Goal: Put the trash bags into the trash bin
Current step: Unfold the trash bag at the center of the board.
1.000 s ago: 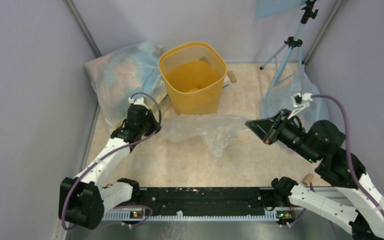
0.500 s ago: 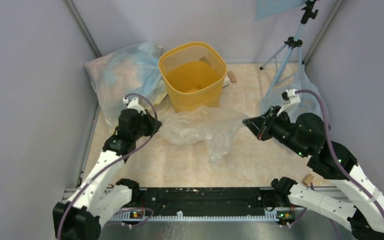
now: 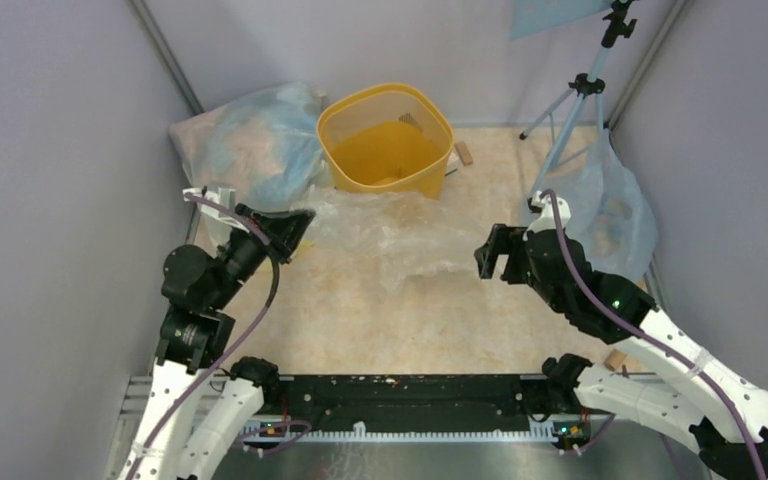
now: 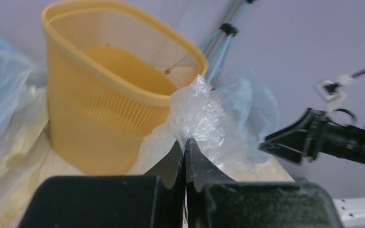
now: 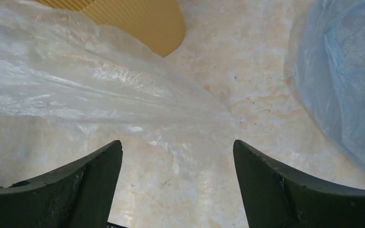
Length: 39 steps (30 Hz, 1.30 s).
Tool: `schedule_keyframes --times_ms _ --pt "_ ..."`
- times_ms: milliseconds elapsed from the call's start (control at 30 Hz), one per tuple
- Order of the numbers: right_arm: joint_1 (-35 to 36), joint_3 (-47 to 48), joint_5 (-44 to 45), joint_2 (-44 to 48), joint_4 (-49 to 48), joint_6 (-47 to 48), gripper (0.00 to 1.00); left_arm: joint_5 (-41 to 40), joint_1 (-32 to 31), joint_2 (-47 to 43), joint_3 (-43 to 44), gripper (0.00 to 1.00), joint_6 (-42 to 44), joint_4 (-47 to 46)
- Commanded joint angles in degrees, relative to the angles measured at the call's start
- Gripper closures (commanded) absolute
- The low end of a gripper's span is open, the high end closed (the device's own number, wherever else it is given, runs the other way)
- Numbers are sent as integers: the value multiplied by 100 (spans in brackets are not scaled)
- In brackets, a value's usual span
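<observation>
I'm seeing my left gripper at centre left of the top view, clenching on a bunched corner of the thin, wrinkly, see-through plastic trash bag. In the left wrist view its black fingers are pressing together with the film puffing up above the tips. The rest of the trash bag is spreading in the air above the beige marbled table in mid-frame, its far edge hanging in front of the lower part of the yellow-orange translucent plastic trash bin, which is standing upright at upper centre. The bag is outside the bin.

My right gripper is hanging at centre right, fingers spread wide and grasping nothing; in its wrist view the film is hanging in the air beyond the tips. Big bluish translucent plastic sacks are sitting at upper left and at right, beside a grey tripod.
</observation>
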<state>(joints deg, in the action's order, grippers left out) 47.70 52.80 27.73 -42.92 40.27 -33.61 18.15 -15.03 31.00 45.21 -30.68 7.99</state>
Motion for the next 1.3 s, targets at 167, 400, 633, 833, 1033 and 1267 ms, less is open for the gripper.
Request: schedule_keyframes --times_ms 167,400,633,833,1033,1267 --pt "-23 -18 -2102 -20 -1148 145 13 1949 26 314 351 100 -236 -1093" --pt "-24 -837 -3525 -467 -2451 -121 16 2471 -44 278 -1113 100 -839 -2359" --pt "-22 -1452 -4151 -320 -3274 -198 11 2901 -136 -124 -2088 100 -499 -2081" --pt "24 -1474 -4225 -569 -3472 -591 11 3109 -170 -298 -2457 100 -580 -2287" --pt "322 -1565 -3524 -667 -3961 -3090 10 2773 -259 -445 -2769 100 -582 -2643" --pt "1038 -1339 -2282 -867 -3353 -5730 10 2313 -493 -338 -2992 100 -375 -3117"
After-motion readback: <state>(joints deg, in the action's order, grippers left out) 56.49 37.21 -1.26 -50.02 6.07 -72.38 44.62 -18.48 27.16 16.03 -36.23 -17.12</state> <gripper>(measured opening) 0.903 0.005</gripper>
